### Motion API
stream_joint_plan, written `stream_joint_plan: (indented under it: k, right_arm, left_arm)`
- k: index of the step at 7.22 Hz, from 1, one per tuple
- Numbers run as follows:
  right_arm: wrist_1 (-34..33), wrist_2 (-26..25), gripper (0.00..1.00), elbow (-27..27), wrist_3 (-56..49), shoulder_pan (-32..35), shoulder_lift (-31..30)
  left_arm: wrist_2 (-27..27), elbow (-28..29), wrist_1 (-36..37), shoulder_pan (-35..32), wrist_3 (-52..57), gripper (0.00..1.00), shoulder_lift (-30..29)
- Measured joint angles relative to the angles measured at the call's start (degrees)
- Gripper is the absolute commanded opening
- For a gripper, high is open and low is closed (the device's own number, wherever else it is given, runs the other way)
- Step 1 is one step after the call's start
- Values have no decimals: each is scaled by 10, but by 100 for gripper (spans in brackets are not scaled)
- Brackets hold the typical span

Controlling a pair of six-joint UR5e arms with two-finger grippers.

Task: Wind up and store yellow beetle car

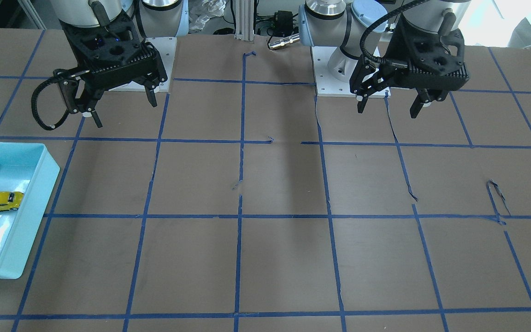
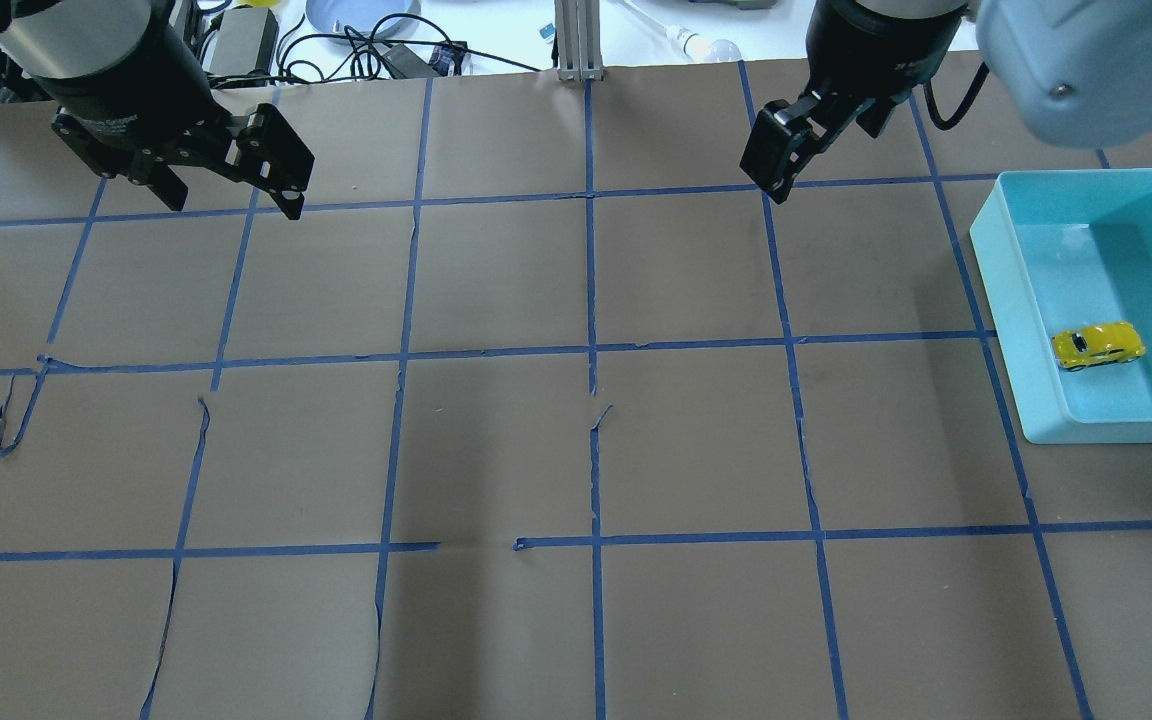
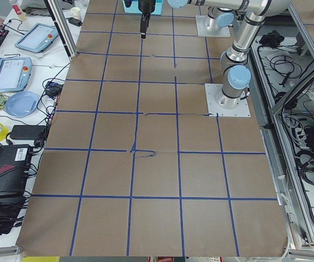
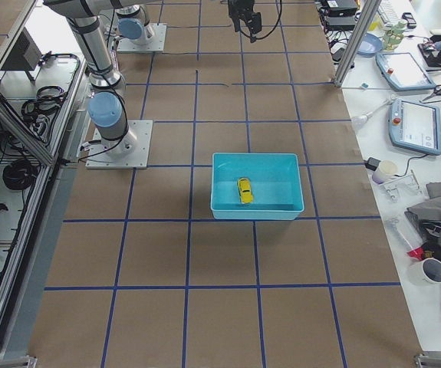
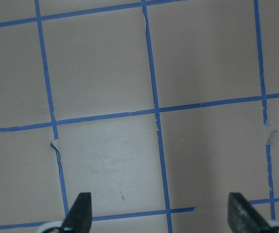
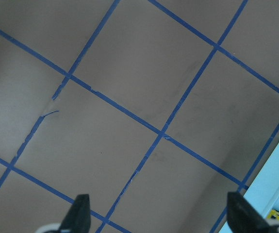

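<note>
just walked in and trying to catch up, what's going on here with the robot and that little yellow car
Nothing is being handled right now. The yellow beetle car sits inside the light blue bin at the robot's right end of the table. The left hand and the right hand are both open and empty, raised near the arm bases and well apart from the bin. The car is in its storage spot, but the pictures cannot show whether it was wound up.

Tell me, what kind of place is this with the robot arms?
Probably a robot lab. The left arm and right arm are mounted on a table gridded with blue tape, and a control tablet and loose cables sit beside it.
</note>
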Motion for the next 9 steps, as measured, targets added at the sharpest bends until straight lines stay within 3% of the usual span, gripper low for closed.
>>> stream_joint_plan:
  k: [6, 9]
  right_arm:
    - [17, 2, 100, -7, 213, -16, -7]
    - [33, 22, 100, -12, 252, -16, -7]
  left_arm:
    - [0, 1, 0, 1, 12, 100, 0]
    - [0, 0, 0, 1, 12, 100, 0]
